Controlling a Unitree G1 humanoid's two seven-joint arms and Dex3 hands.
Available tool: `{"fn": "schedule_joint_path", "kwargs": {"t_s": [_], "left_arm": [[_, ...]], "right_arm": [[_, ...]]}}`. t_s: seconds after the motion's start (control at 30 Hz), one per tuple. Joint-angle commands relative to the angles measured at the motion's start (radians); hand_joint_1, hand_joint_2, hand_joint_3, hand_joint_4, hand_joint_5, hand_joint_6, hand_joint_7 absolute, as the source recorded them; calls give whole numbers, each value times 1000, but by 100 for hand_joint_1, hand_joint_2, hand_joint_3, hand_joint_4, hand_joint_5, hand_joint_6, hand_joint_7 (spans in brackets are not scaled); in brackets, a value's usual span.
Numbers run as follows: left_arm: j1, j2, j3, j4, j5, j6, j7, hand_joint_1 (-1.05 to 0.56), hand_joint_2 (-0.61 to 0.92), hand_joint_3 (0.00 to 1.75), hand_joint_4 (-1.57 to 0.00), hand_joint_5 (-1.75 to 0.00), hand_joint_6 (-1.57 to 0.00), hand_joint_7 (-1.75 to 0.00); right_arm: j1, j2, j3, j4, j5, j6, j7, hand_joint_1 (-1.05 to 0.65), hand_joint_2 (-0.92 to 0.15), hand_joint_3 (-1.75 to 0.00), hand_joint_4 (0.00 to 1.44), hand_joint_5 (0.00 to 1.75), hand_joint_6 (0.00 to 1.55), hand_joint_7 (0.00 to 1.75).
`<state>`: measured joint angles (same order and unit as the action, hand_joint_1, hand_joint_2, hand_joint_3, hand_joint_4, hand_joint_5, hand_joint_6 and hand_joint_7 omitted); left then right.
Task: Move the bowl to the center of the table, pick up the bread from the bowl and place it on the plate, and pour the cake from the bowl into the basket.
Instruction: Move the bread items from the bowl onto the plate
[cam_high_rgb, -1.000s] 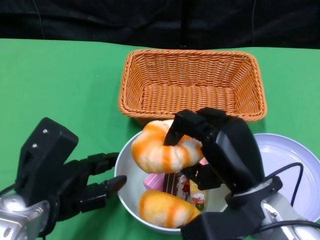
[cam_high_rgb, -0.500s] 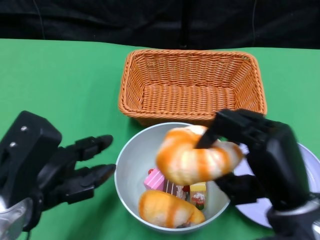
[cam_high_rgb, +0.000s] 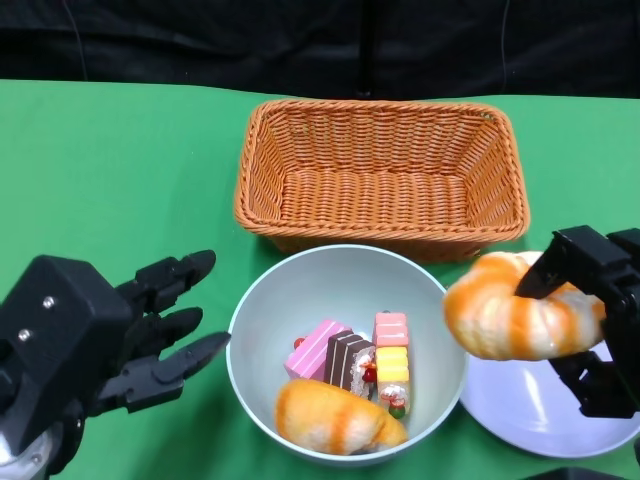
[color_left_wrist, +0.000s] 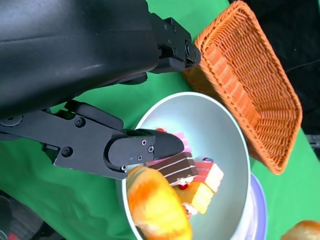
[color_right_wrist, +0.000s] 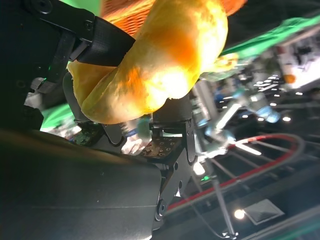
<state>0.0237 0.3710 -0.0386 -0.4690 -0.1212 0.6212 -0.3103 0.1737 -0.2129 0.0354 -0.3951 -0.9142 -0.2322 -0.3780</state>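
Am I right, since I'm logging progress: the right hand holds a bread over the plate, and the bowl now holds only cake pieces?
Not quite. The right hand does hold a bread at the plate, but the bowl is not down to cake pieces: a second bread lies in it beside them, as the head view shows.

The green cloth-covered table (cam_high_rgb: 120, 180) carries an orange woven wicker basket (cam_high_rgb: 380, 170), a pale grey round bowl (cam_high_rgb: 290, 300) and a white, perhaps faintly lilac, round plate (cam_high_rgb: 530, 405). 2 golden breads with orange stripes (cam_high_rgb: 515, 320) (cam_high_rgb: 335, 418) show, beside pink, brown-and-white and yellow cake pieces (cam_high_rgb: 355, 358). Both hands (cam_high_rgb: 110, 345) (cam_high_rgb: 600, 320) are black.
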Motion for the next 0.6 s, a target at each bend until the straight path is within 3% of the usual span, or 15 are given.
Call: {"fn": "schedule_joint_path", "kwargs": {"t_s": [0.03,0.17,0.23,0.27,0.33,0.37,0.4,0.47,0.53,0.6], "left_arm": [[14,-2,3,-2,11,-29,6,-43,92,43,-19,-23,-20,-4],[25,-7,-8,6,15,-49,3,-42,92,42,-19,-26,-21,-4],[27,-6,-7,10,17,-58,2,-41,92,42,-19,-27,-22,-5],[28,-5,-7,11,19,-64,1,-41,92,41,-19,-27,-22,-5],[29,-3,-8,13,23,-74,0,-41,92,43,-20,-28,-23,-5],[30,-3,-8,15,24,-78,-1,-41,92,44,-19,-29,-24,-5],[31,-2,-8,16,25,-80,-2,-41,92,44,-19,-29,-23,-5],[35,-1,-9,18,24,-83,-5,-41,92,45,-19,-30,-23,-4],[38,1,-12,17,30,-84,-6,-41,92,46,-19,-31,-23,-4],[38,3,-15,18,35,-85,-7,-41,92,46,-18,-31,-23,-4]], "right_arm": [[5,-10,-18,16,-47,47,-23,-4,-10,-160,106,175,92,154],[5,-19,-9,30,-77,99,16,-2,-14,-148,102,175,89,156],[3,-21,-1,29,-87,119,32,-3,-18,-140,99,175,93,141],[6,-26,9,9,-94,163,123,-3,-18,-139,98,175,94,138],[10,-44,25,-32,-91,237,308,-16,-44,-89,67,89,68,60],[14,-49,34,-61,-93,287,420,-18,-51,-74,62,70,66,40],[16,-50,39,-81,-95,320,489,-30,-66,-48,43,54,52,22],[19,-42,58,-123,-117,395,625,-46,-85,-13,17,43,34,5],[18,-35,76,-147,-135,453,722,-59,-91,-5,3,43,22,1],[15,-38,92,-160,-154,492,791,-68,-92,-7,1,39,16,1]]}}
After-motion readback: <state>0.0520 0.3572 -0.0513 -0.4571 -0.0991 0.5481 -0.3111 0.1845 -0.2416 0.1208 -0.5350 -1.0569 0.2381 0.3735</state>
